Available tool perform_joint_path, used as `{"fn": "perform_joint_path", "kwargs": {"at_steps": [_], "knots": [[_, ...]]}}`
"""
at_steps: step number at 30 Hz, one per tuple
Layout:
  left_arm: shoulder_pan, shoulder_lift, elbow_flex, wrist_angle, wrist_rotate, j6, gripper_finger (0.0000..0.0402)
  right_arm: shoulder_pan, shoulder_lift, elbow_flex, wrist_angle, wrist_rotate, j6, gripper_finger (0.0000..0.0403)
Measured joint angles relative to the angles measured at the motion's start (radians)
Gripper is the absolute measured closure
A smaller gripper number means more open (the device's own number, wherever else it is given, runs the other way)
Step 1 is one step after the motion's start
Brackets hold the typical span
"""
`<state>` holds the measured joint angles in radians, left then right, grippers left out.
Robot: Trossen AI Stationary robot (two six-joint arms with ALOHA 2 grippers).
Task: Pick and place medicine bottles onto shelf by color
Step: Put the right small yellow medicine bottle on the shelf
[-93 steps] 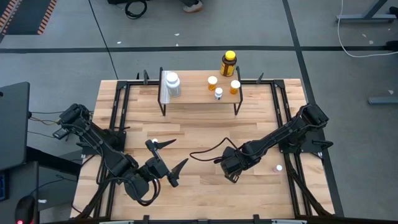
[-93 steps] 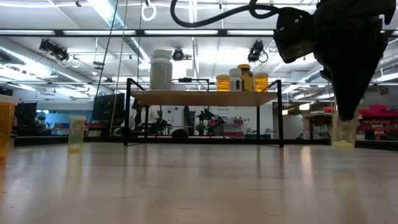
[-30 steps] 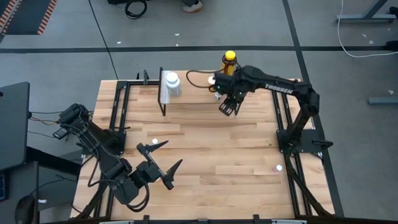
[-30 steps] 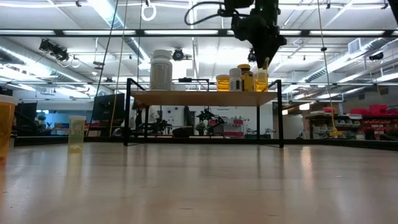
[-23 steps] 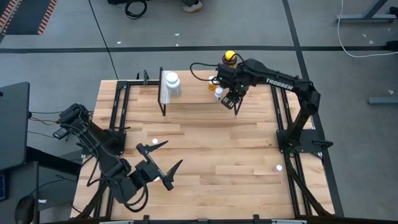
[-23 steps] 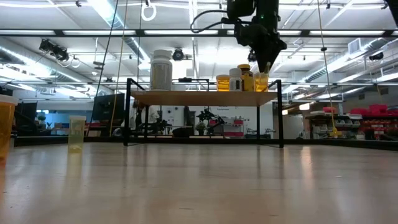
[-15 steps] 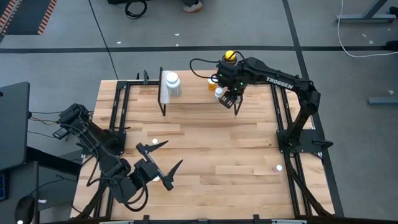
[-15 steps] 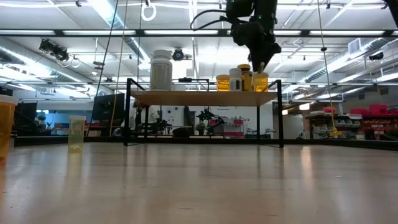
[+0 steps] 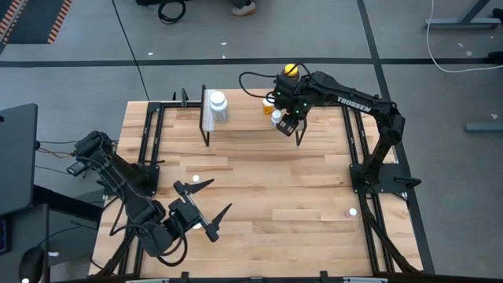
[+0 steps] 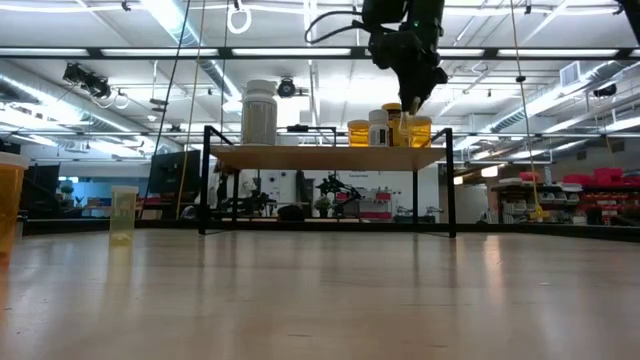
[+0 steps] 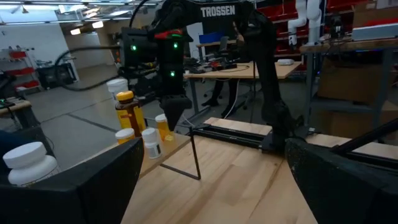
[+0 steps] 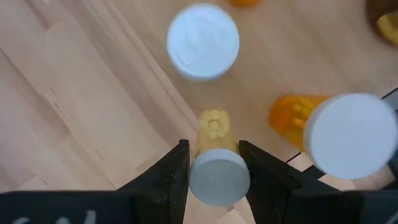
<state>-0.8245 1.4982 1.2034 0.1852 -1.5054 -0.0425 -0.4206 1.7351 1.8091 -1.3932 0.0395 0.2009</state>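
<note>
Right wrist view: my right gripper point(image 12: 214, 163) clamps a small amber bottle point(image 12: 214, 132) above the shelf point(image 9: 251, 118), white cap point(image 12: 203, 42) at twelve, another point(image 12: 351, 135) at three; barely shifted since a moment ago. Left gripper point(image 9: 203, 206) gapes.

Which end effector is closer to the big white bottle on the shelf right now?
The right end effector. It hangs over the shelf toward its other end from the big white bottle, gripping a small orange bottle. The left end effector is open, high over the table's near side.
</note>
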Motion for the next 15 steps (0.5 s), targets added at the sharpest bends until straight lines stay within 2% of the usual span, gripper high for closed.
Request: {"fn": "perform_joint_path", "kwargs": {"at_steps": [12,15], "knots": [[0.001,0.000,0.000,-0.002,0.001,-0.026,0.0002,0.021,0.000,0.194,-0.081,0.016,0.014,0.0260],[0.001,0.000,0.000,-0.002,0.003,-0.027,0.0002,0.038,0.039,0.254,-0.116,0.017,0.020,0.0260]]}}
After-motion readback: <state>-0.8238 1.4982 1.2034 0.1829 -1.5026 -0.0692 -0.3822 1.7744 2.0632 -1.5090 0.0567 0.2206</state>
